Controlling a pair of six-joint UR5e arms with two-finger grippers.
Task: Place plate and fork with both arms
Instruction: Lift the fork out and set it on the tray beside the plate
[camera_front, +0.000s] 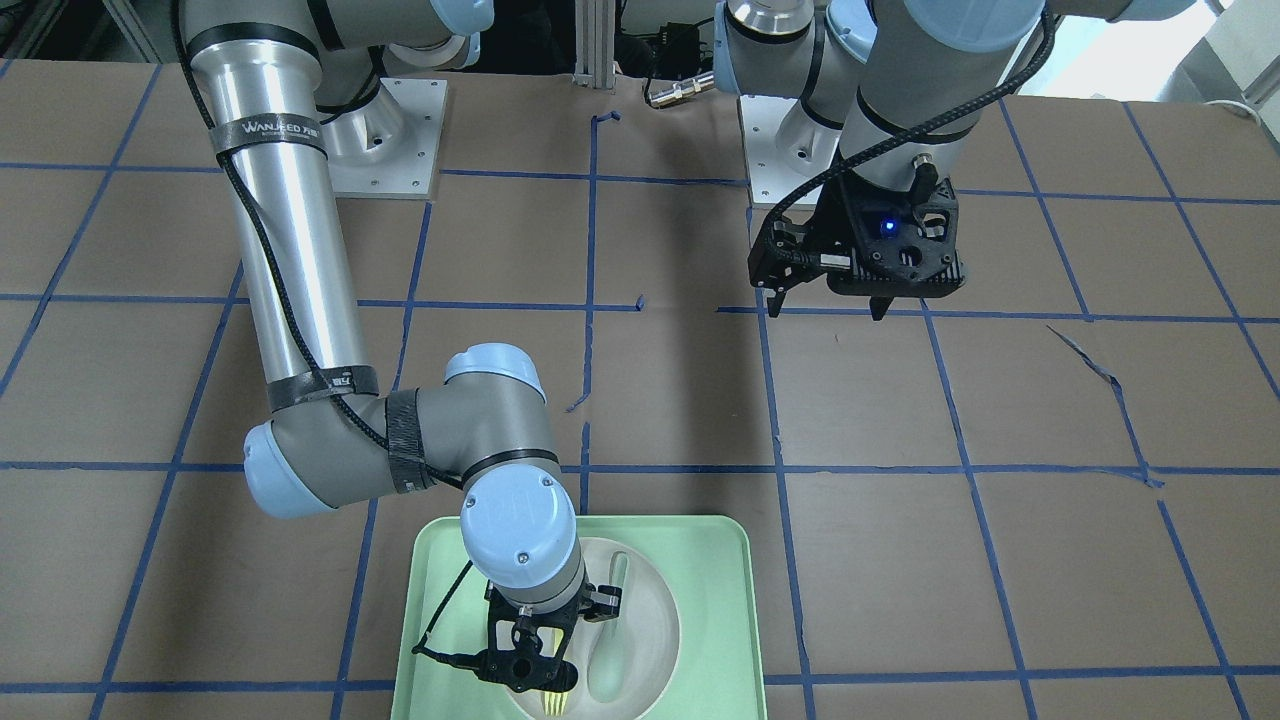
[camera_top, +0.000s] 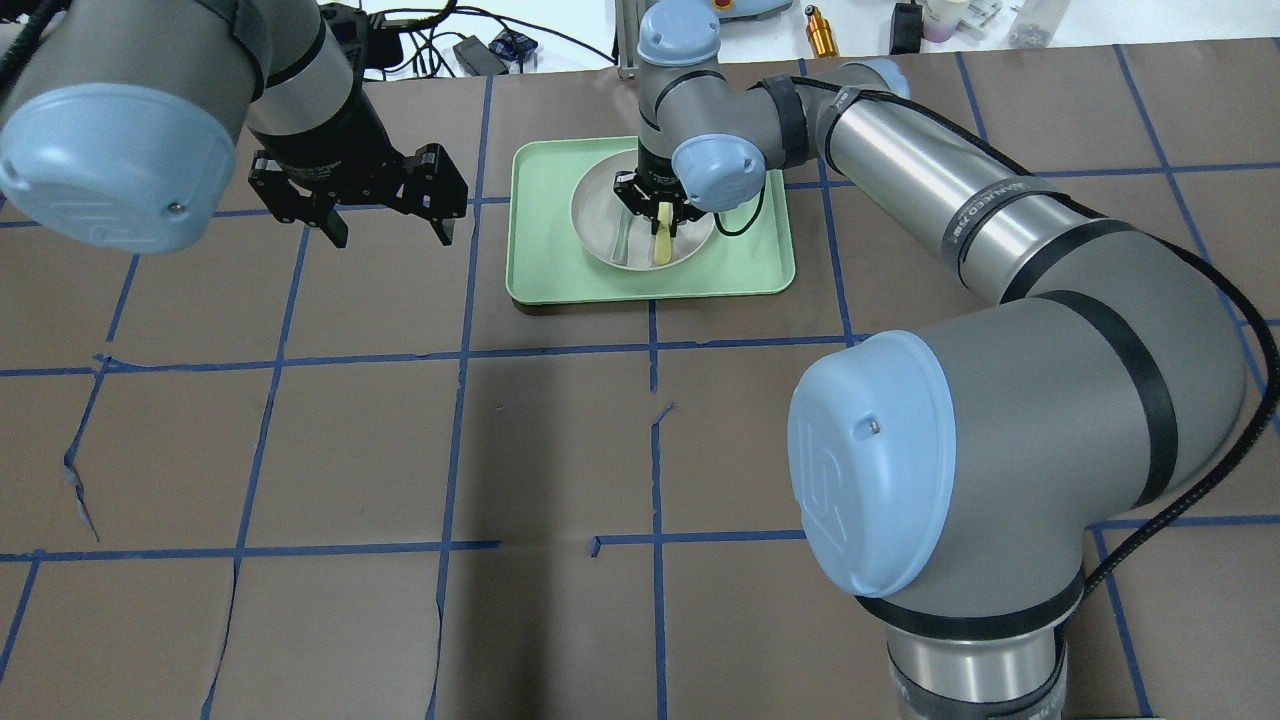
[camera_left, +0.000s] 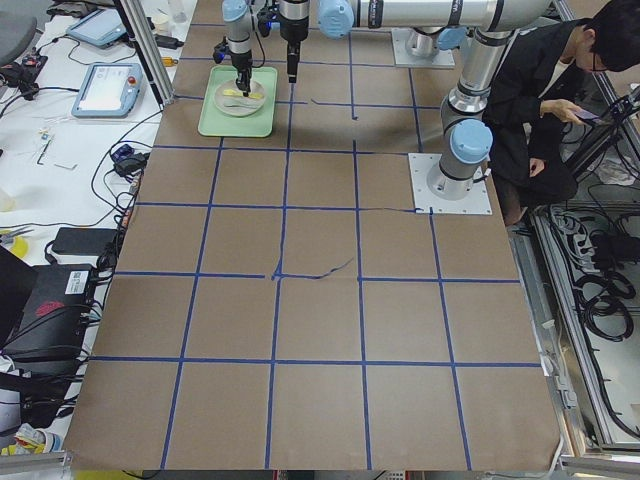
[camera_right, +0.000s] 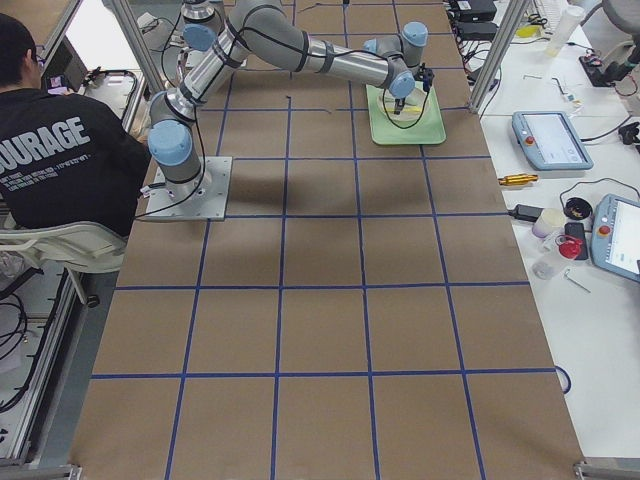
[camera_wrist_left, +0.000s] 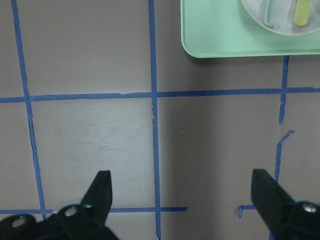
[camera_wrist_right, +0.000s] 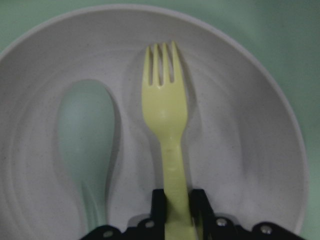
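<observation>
Tail of the fork (camera_wrist_right: 165, 115) handle hidden inside the right gripper (camera_wrist_right: 178, 202), spoon (camera_wrist_right: 87, 130) handle cut off by the gripper in the right wrist view, plate (camera_front: 655, 610) and tray (camera_front: 725, 600) cropped at the front view's bottom edge
</observation>
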